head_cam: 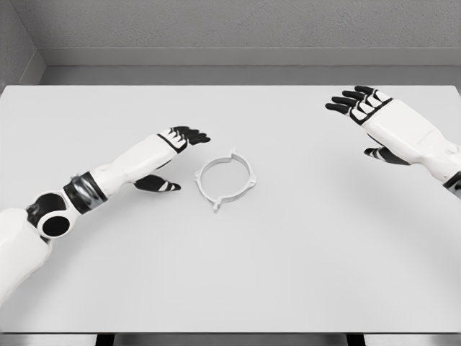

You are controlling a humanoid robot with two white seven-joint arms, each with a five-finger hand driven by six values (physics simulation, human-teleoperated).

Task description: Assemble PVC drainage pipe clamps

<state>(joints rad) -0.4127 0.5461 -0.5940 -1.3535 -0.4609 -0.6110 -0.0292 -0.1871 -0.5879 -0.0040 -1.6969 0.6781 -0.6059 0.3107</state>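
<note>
Head view of the white worktop [288,274]. The pipe clamp [225,179] lies flat near the worktop's middle, just to the right of the left hand [173,155] and apart from it; no finger touches it. The left hand is open and holds nothing, with its dark fingers [193,134] stretched toward the clamp's upper rim and the thumb [157,185] spread below. The right hand [371,115], well apart at the upper right, is likewise open and empty, fingers [346,101] extended to the left. The clamp is a thin white ring of smooth, plastic-looking material, hollow in the centre, with small pointed tabs jutting from its outer edge. The worktop is matte and uniform, and a grey wall [238,29] stands behind it.
</note>
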